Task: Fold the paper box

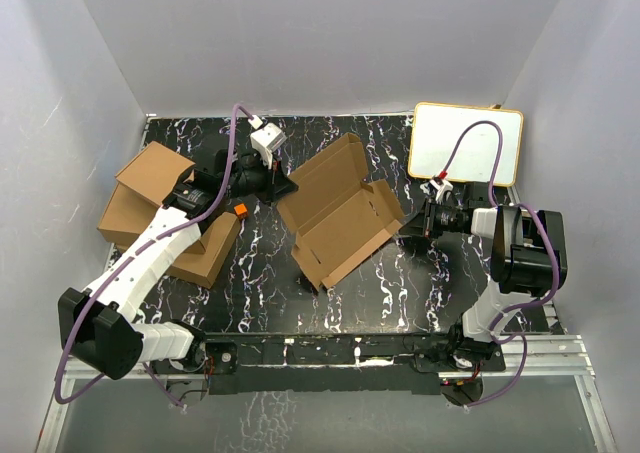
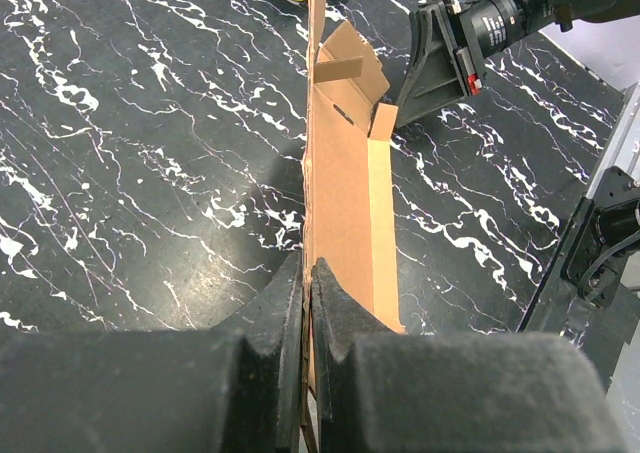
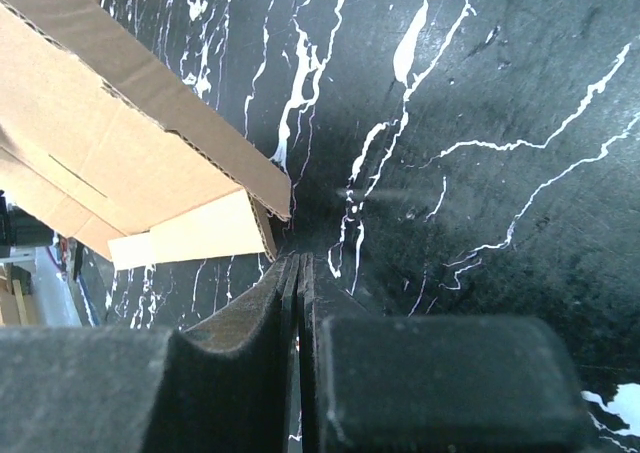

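Brown corrugated cardboard fills the middle of the black, white-veined table [image 1: 400, 293]. It is the paper box [image 1: 340, 213], lying open and turned at an angle, its lid panel spread toward the far side and small flaps standing along its edges. My left claw [image 1: 283, 187] sits at the box's left corner. From my left wrist I see my two fingers [image 2: 280, 303] pressed together on a thin cardboard panel that stands on edge between them, so that claw is clamped on the box. My right claw [image 3: 298, 258] is closed too, its jaws nearly touching. A corner of the box sits just beside the fingertips, but I cannot tell whether any cardboard is pinched there. Behind my left arm lies a pile of ready-made cardboard boxes [image 1: 150, 208]. A white board with a yellow rim [image 1: 465, 143] rests at the far right.
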You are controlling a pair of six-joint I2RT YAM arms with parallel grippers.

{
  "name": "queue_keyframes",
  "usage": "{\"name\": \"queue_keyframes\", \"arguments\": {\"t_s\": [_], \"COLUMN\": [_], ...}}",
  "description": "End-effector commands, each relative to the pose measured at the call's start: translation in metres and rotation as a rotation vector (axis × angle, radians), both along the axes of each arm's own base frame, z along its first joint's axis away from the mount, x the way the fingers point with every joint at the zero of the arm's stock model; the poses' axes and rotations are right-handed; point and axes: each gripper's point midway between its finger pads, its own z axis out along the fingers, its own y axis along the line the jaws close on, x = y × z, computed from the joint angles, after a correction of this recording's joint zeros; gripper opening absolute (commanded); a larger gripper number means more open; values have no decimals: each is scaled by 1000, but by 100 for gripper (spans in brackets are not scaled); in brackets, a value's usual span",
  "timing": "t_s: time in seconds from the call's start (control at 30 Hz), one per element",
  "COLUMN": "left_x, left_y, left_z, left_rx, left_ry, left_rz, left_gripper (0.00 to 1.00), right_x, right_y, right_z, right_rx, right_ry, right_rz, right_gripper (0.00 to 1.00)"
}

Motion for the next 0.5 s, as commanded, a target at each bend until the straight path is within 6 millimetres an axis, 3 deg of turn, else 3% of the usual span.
{"name": "queue_keyframes", "arguments": {"t_s": [0.0,0.2,0.47], "left_x": [-3,-4,-5], "left_y": [0,-1,-2], "left_z": [8,6,7], "left_rx": [-26,-35,-41], "left_ry": [-18,-10,-6], "left_rz": [-16,-15,-18], "left_gripper": [0,0,0], "right_x": [16,3,-3], "right_y": [2,15,29], "right_z": [32,49,42], "right_rx": [26,95,77], "right_ry": [-131,-194,-179], "right_rz": [36,116,170], "right_gripper": [8,8,8]}}
